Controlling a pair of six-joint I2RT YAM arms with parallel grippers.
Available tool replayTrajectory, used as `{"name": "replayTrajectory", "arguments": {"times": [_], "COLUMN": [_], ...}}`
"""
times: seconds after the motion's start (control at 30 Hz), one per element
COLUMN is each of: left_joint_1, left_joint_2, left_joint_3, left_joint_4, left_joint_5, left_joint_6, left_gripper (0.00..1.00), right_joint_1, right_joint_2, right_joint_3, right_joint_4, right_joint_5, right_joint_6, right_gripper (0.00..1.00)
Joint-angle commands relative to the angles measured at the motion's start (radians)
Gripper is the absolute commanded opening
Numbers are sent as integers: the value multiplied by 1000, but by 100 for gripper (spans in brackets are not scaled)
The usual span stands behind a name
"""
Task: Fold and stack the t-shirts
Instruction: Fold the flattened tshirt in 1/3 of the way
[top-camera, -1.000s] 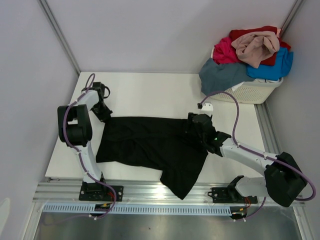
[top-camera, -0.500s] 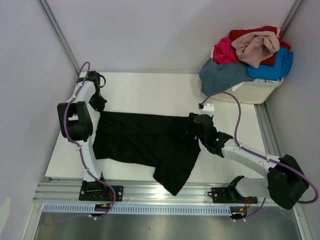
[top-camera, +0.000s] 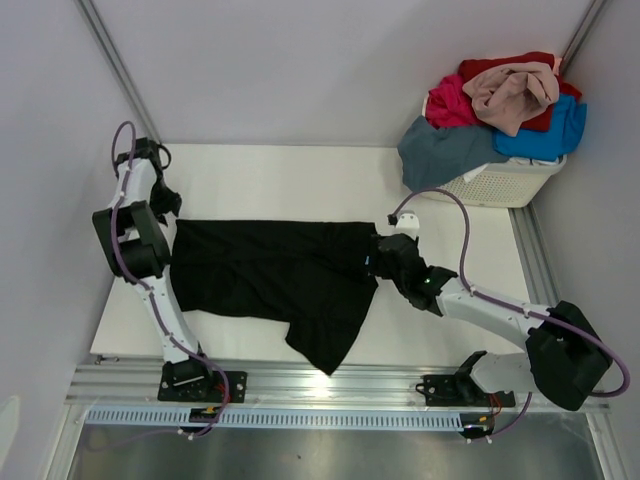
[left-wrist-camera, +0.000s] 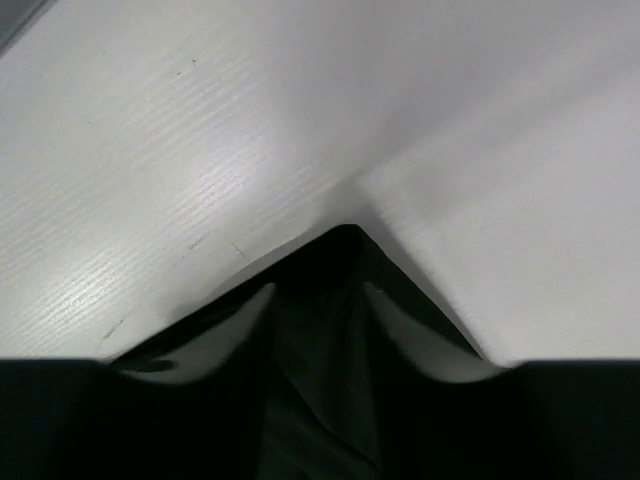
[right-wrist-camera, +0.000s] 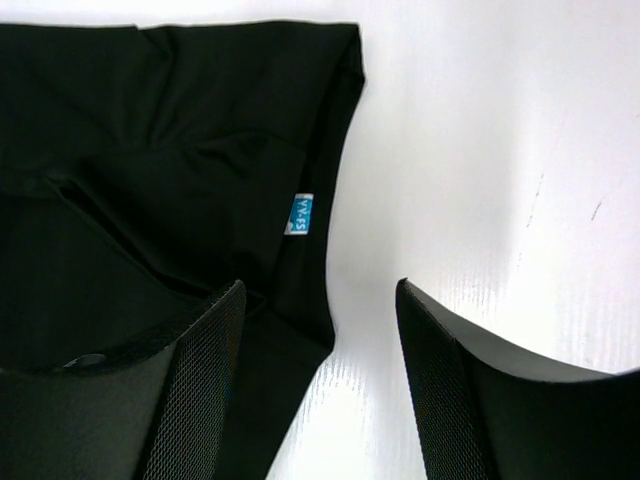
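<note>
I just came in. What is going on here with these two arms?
A black t-shirt lies spread out on the white table, handled from both ends. The left gripper is at its far left corner, fingers apart with the cloth between them. The right gripper hovers open over the right edge, near a blue label. More shirts lie heaped on a white basket at the back right.

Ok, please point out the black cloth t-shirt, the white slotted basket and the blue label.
black cloth t-shirt (top-camera: 270, 272): top view, body middle.
white slotted plastic basket (top-camera: 520, 184): top view, front wall.
small blue label (right-wrist-camera: 301, 213): right wrist view, centre.
</note>
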Motion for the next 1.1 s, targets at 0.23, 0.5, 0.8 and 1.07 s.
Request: {"name": "replayTrajectory", "arguments": {"times": [0.23, 0.5, 0.8, 1.07], "left_joint_1": [18, 13, 18, 18], "left_joint_2": [-244, -558, -847, -910], "left_joint_3": [-226, -659, -979, -1094], "left_joint_4": [134, 209, 283, 306], "left_joint_5": [153, 155, 109, 130], "left_joint_6": [25, -41, -134, -170], "left_gripper": [81, 84, 82, 79], "right_joint_1": [24, 29, 65, 110], "right_joint_2": [56, 41, 110, 206], "right_joint_3": [26, -78, -209, -206], "right_joint_4": [33, 67, 193, 268], "right_joint_5": [-11, -59, -210, -276], "right_joint_6": [-3, 95, 204, 242], "right_gripper": [66, 65, 63, 39]}}
